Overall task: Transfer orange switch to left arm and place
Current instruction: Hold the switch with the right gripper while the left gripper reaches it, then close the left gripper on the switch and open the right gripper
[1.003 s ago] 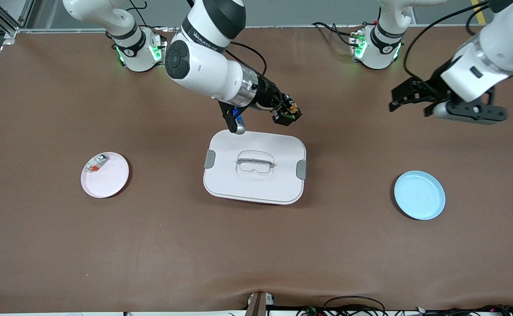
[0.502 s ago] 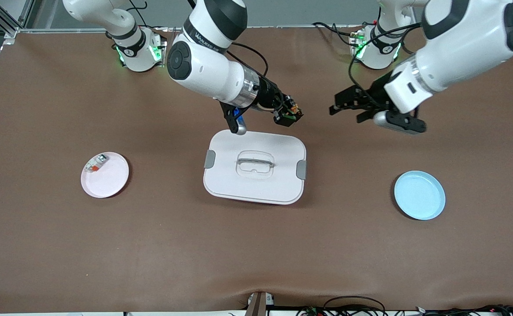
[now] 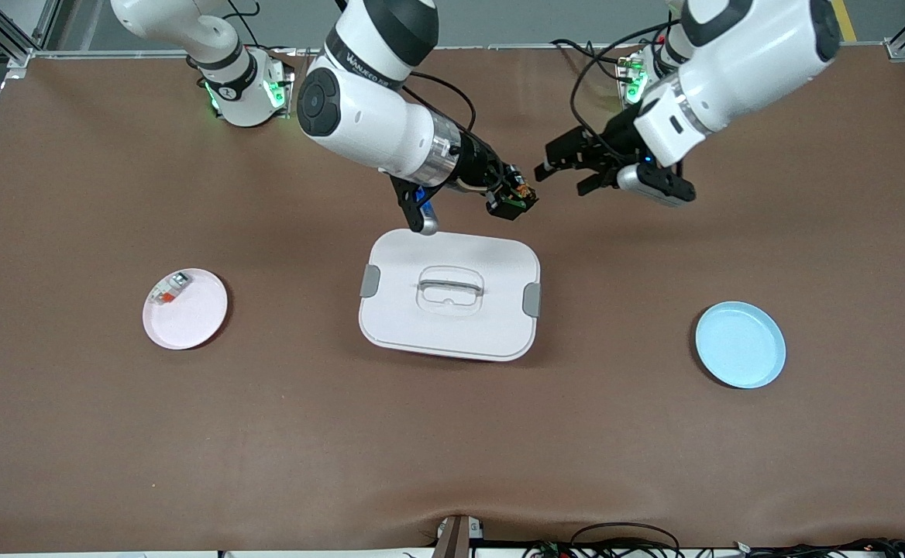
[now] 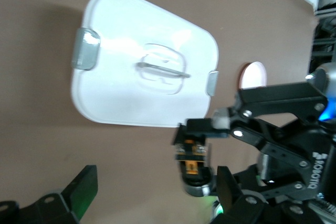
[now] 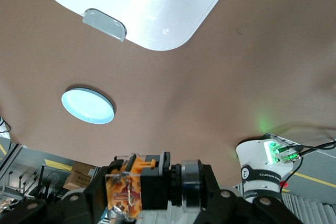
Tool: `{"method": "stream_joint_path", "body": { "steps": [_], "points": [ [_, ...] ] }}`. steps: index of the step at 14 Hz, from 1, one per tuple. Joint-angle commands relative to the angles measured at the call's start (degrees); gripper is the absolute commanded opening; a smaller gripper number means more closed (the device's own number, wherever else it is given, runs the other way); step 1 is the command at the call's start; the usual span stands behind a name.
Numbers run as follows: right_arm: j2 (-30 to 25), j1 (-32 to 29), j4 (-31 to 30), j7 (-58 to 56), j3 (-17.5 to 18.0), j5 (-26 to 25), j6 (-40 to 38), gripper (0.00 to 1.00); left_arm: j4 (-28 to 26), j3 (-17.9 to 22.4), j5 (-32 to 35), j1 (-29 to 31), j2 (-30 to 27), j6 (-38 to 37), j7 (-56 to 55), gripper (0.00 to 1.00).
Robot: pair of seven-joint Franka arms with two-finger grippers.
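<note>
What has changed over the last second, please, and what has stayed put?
The left tool, open, swung in from the left arm's end of the table toward the switch. The right tool stayed shut on the switch, up by the box. Box and plates stayed.

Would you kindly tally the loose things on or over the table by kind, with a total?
Plates: 2, a pink plate and a light blue plate
Lidded boxes: 1, the white box
Switch parts: 2, the orange switch held in the right hand, and a white-grey part on the pink plate
Total: 5
</note>
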Motion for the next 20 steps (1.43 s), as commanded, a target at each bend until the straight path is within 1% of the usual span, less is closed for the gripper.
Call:
{"method": "stream_joint_path", "body": {
  "steps": [1,2,4,5,6,8,9,10,12,13,16,17,18,20],
  "points": [
    [0.8,0.7,1.7,1.0,-0.7,1.3,-0.3,0.32,-4.0,-4.0,-5.0,0.4,-2.0,6.9,-0.1,1.00],
    [0.8,0.6,1.7,1.0,-0.7,1.2,-0.3,0.32,-4.1,-4.6,-6.0,0.4,-1.8,7.9,-0.1,1.00],
    [0.8,0.6,1.7,1.0,-0.7,1.2,-0.3,0.32,-4.1,-4.9,-6.8,0.4,-0.8,9.2,-0.1,0.96],
    [0.8,0.6,1.7,0.9,-0.8,1.2,-0.3,0.32,-4.1,-5.7,-8.3,0.4,-0.2,10.9,-0.1,0.93],
    [0.8,0.6,1.7,0.9,-0.7,1.2,-0.3,0.32,-4.1,-6.4,-9.7,0.4,0.3,12.3,-0.1,0.92],
    [0.8,0.5,1.7,0.9,-0.7,1.2,-0.3,0.32,-4.0,-7.4,-10.1,0.4,1.4,13.9,-0.2,0.81],
    [0.8,0.4,1.7,0.8,-0.8,1.2,-0.3,0.32,-4.0,-7.8,-10.2,0.4,1.8,14.1,-0.1,0.78],
    [0.8,0.4,1.7,0.8,-0.8,1.2,-0.3,0.32,-3.6,-7.8,-10.1,0.4,2.4,14.6,-0.1,0.71],
    [0.9,0.3,1.7,0.8,-0.8,1.2,-0.3,0.32,-3.5,-7.8,-10.1,0.4,2.5,14.6,-0.1,0.49],
    [0.9,0.4,1.7,0.8,-0.8,1.2,-0.3,0.32,-3.5,-7.8,-10.1,0.4,2.5,14.6,0.1,0.46],
    [0.9,0.2,1.8,0.7,-0.8,1.2,-0.3,0.32,-3.3,-7.8,-10.1,0.9,2.4,14.6,0.5,0.47],
    [0.9,0.2,1.9,0.7,-0.8,1.2,-0.4,0.32,-3.2,-7.8,-10.1,1.0,2.4,14.6,0.7,0.45],
    [0.9,0.2,1.9,0.7,-0.8,1.2,-0.4,0.32,-3.1,-7.7,-10.0,1.1,2.3,14.6,0.8,0.35],
    [0.9,0.0,1.9,0.6,-0.8,1.2,-0.4,0.32,-2.6,-7.7,-10.0,1.3,2.3,14.6,0.8,0.01]
  ]
}}
